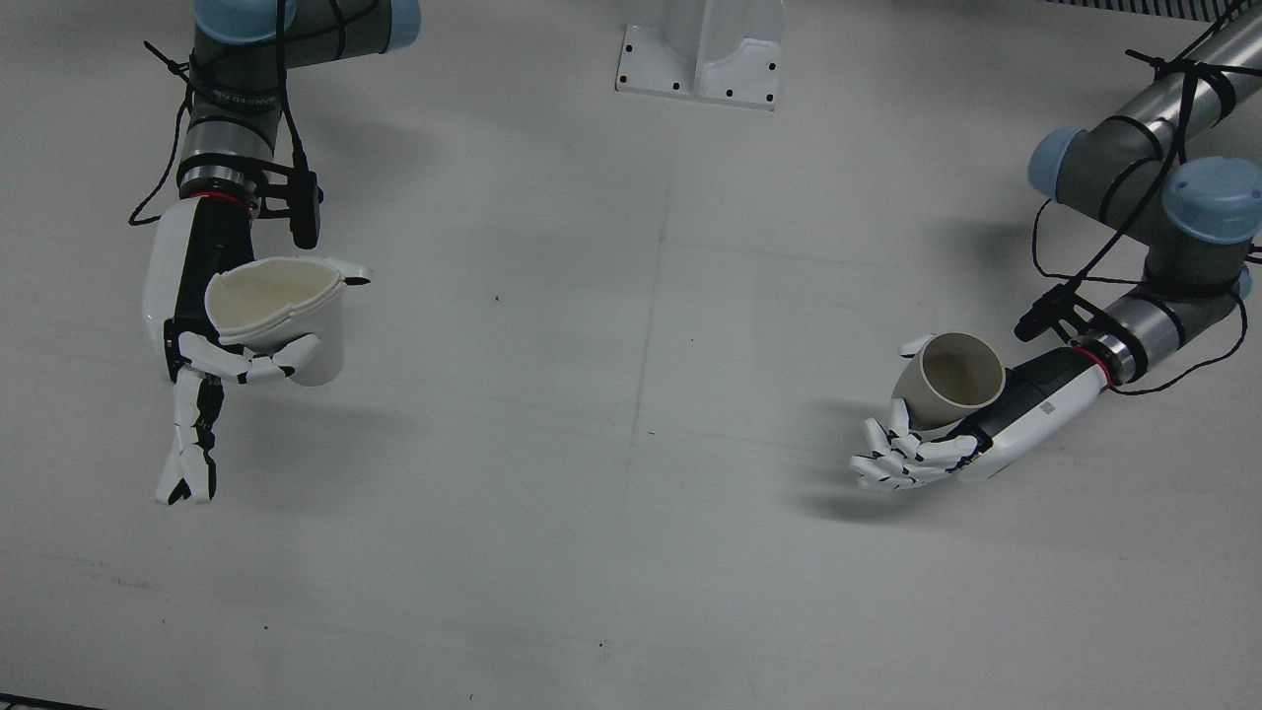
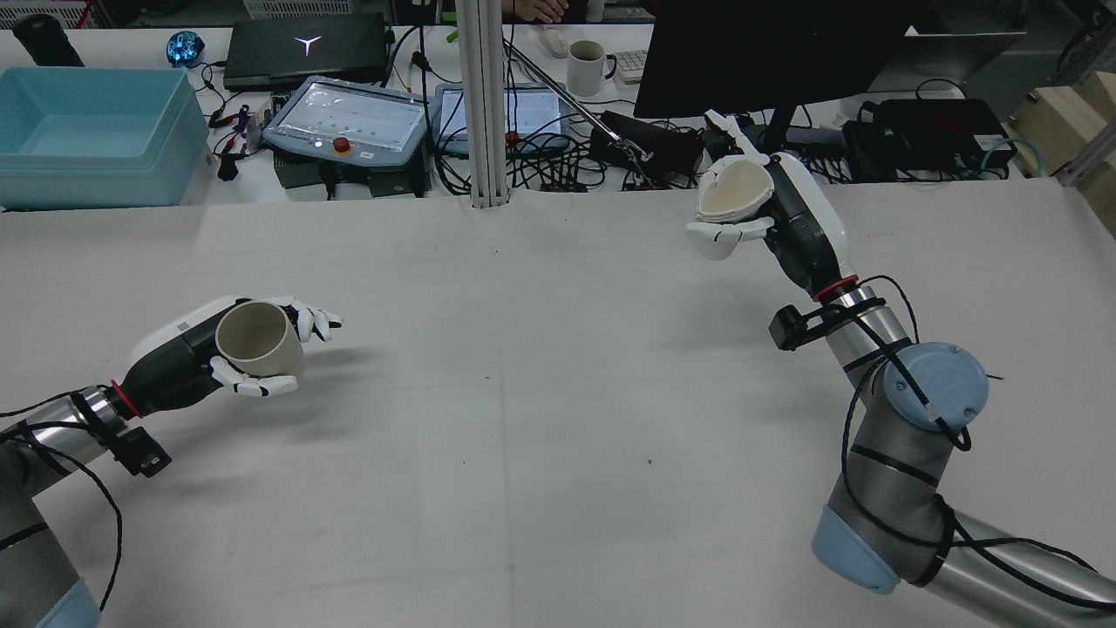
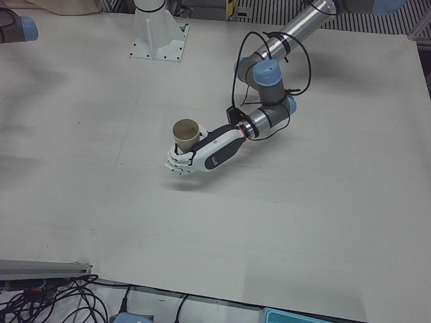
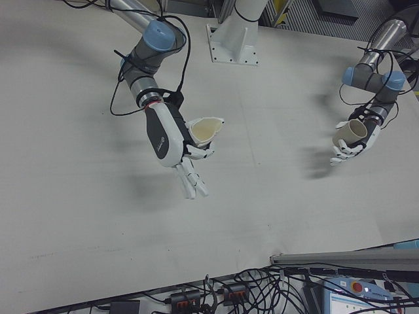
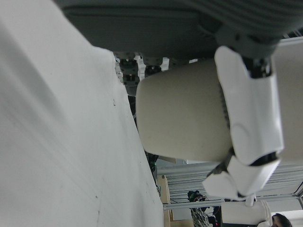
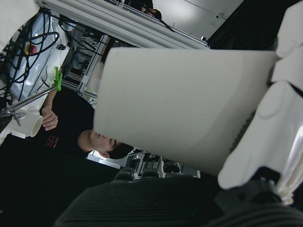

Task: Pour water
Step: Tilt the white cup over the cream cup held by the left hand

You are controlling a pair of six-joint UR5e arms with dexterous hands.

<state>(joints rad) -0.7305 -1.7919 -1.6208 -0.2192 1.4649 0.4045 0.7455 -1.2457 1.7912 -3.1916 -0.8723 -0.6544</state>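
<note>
While fingers point(image 1: 258, 367) clamp squashed cup point(image 1: 281, 316), left hand point(image 1: 922, 456) cradles round cup point(image 1: 953, 380).

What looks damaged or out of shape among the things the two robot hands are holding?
The white cup in the right robot hand is squeezed out of round: its rim is pinched to a point on one side. The tan cup in the left robot hand keeps a round rim. No spill shows on the table.
</note>
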